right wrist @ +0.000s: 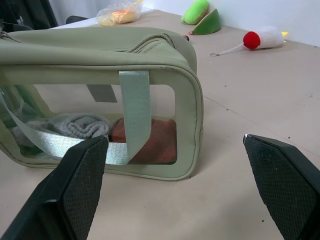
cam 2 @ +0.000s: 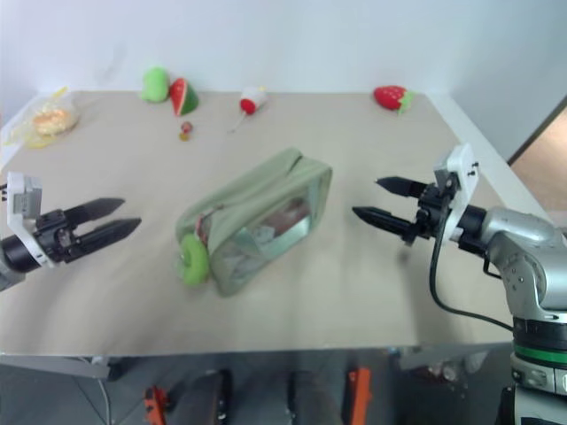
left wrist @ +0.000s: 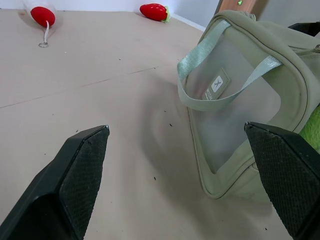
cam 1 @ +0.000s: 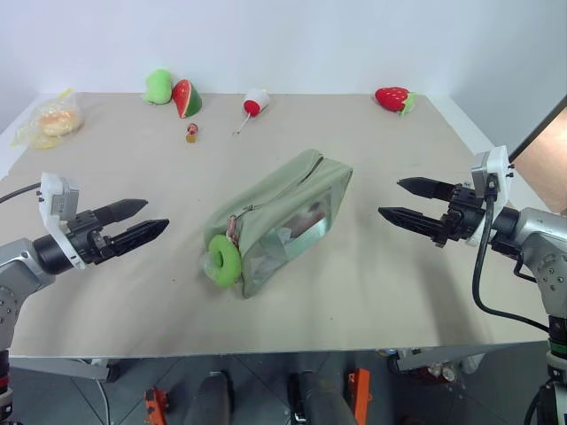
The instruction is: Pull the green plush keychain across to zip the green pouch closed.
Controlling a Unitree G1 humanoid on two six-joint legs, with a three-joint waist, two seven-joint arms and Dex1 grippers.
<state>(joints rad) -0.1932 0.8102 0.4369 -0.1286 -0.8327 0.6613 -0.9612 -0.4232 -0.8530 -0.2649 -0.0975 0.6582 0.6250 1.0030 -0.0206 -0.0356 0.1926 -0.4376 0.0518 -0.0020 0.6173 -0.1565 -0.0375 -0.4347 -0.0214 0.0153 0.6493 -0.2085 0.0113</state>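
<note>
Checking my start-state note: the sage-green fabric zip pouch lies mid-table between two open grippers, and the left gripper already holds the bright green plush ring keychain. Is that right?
Not quite. The left gripper holds nothing: the left eye view shows it open, apart from the bright green plush ring keychain, which hangs at the near end of the sage-green fabric zip pouch. The right gripper is open too.

Head stereo overhead (wrists low, inward)
</note>
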